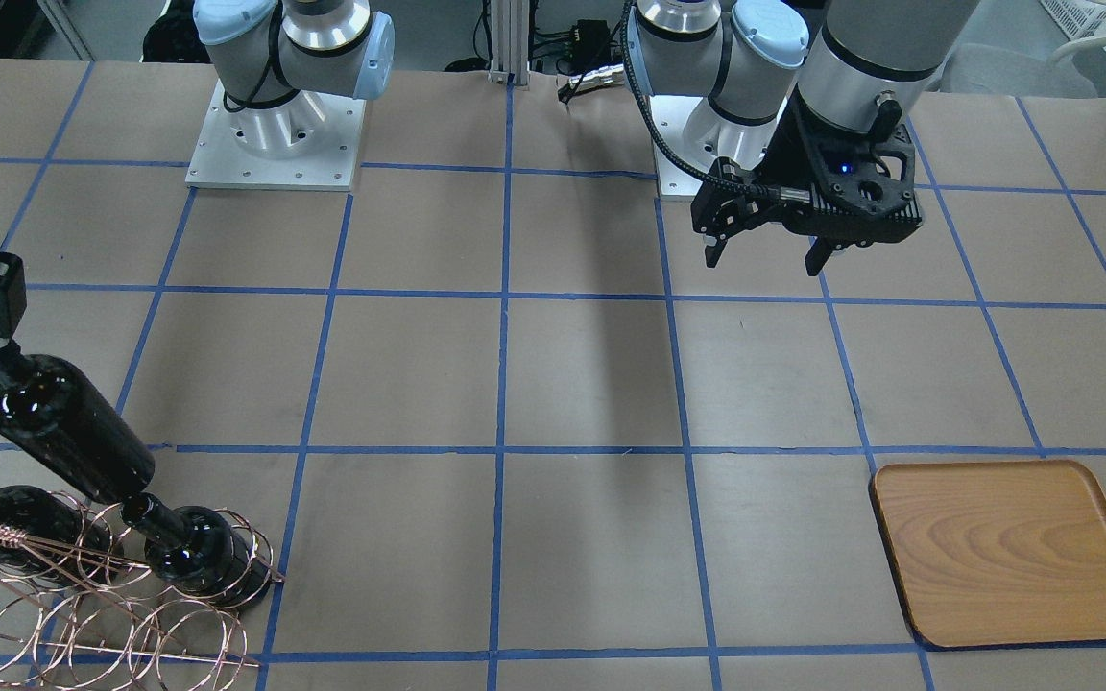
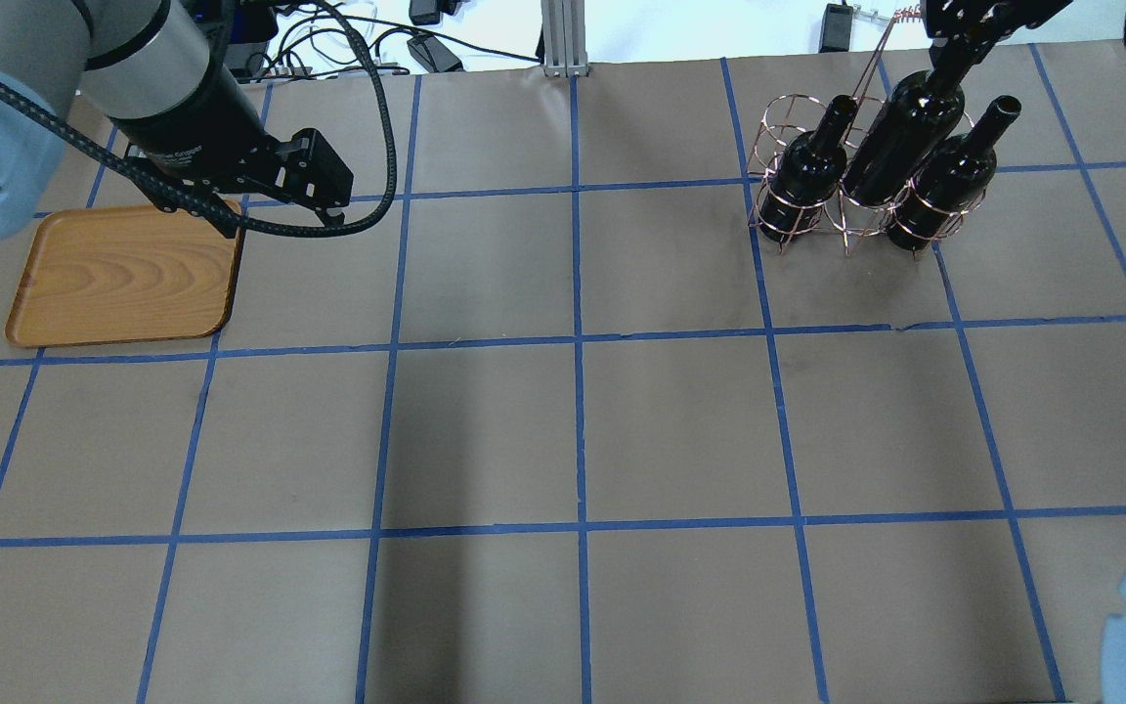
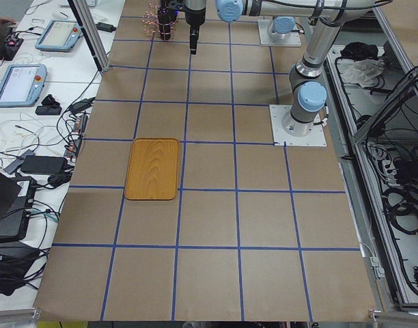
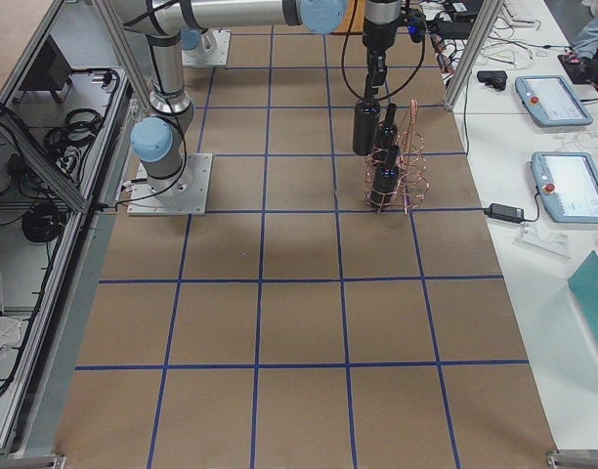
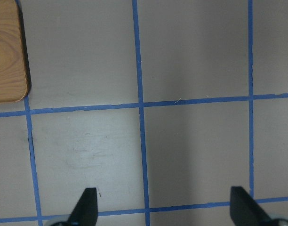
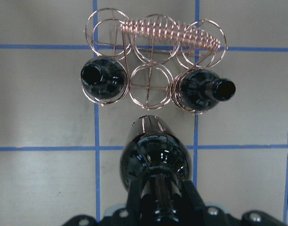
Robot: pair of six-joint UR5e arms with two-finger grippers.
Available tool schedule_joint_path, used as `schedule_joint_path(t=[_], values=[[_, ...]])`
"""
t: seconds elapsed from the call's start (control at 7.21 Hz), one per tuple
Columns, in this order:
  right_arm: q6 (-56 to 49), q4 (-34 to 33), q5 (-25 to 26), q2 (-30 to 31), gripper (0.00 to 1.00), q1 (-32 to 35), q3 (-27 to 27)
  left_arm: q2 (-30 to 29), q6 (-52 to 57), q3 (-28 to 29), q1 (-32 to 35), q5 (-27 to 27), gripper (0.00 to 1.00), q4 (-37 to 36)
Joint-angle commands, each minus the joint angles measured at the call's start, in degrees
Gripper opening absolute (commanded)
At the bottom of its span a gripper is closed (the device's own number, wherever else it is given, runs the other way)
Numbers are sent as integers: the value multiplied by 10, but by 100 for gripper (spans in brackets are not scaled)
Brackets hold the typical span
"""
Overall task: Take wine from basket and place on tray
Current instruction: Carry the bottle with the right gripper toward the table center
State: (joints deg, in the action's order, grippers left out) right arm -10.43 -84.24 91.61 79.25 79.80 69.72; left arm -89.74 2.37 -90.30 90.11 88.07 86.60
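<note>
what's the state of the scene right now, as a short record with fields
held item: glossy black glass wine bottle, lifted out of the basket
right gripper: shut on the bottle's neck
copper wire basket: holds two identical bottles, middle loop between them empty
flat wooden tray: no bottle on it
left gripper: open, above the table beside the tray

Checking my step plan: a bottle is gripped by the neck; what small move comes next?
Probably carry it sideways toward the tray. The right gripper holds the wine lifted out of the basket, whose middle loop is empty; the tray sits far off by the open left gripper.
</note>
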Motion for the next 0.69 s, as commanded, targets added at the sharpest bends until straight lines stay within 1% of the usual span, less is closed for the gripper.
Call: schedule_joint_path(t=[0.0, 0.14, 0.28, 0.42, 0.55], values=[[30, 25, -6, 49, 28, 16, 78, 0, 0, 0, -2, -1, 100, -3], [56, 27, -8, 85, 28, 31, 125, 0, 0, 0, -2, -1, 100, -3], [105, 24, -8, 118, 27, 66, 170, 0, 0, 1, -4, -1, 100, -4], [161, 21, -7, 136, 26, 113, 201, 0, 0, 4, -7, 1, 100, -4], [230, 7, -8, 134, 25, 168, 212, 0, 0, 5, -18, 3, 100, -3]])
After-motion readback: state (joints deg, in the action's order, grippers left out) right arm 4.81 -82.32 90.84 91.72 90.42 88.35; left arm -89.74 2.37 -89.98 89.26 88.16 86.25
